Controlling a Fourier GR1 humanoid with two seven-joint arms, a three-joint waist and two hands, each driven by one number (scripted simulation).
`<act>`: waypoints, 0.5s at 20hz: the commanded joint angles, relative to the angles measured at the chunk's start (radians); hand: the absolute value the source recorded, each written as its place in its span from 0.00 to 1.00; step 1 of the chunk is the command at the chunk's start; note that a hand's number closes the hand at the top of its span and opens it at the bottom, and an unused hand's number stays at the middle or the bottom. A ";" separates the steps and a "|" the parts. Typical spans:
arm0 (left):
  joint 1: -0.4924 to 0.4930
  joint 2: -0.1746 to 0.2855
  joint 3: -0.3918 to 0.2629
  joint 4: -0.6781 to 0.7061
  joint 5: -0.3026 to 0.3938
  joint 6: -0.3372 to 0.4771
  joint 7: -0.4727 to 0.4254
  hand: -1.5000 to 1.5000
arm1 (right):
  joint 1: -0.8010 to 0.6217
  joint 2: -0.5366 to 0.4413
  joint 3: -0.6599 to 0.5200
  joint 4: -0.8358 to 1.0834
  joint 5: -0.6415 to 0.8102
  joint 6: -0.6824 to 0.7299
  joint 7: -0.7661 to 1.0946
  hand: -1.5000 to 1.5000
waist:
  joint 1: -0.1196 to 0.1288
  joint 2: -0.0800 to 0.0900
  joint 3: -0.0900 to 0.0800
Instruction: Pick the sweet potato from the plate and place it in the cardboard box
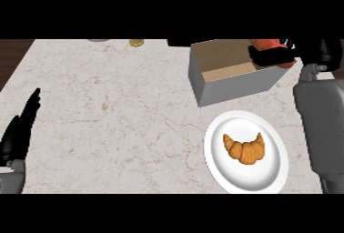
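My right hand is at the far right, over the right rim of the cardboard box, its fingers curled round an orange-red sweet potato that shows above and beside them. The box is open at the top, grey outside and brown inside. Nearer to me stands a white plate with a golden croissant lying on it. My left hand rests open at the left edge, fingers straight and pointing up.
A small tan object and a grey round thing sit at the counter's far edge. Dark wood borders the marble counter at the upper left.
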 commanded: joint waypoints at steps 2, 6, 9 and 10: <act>0.033 -0.025 -0.007 0.007 -0.023 0.016 -0.054 0.50 | -0.160 0.012 -0.059 0.301 -0.027 -0.093 -0.077 1.00 | 0.004 0.002 0.000; -0.060 -0.018 -0.001 0.016 -0.020 0.004 0.034 0.50 | -0.288 0.033 -0.085 0.533 -0.012 -0.176 -0.105 1.00 | 0.011 0.007 0.001; -0.063 -0.023 -0.006 0.040 -0.021 -0.006 0.001 0.50 | -0.319 0.047 -0.101 0.689 0.012 -0.280 -0.152 1.00 | 0.026 0.014 0.001; -0.033 -0.029 -0.005 0.006 -0.020 -0.001 0.011 0.50 | -0.338 0.015 -0.110 0.735 0.010 -0.267 -0.177 1.00 | 0.023 0.010 0.001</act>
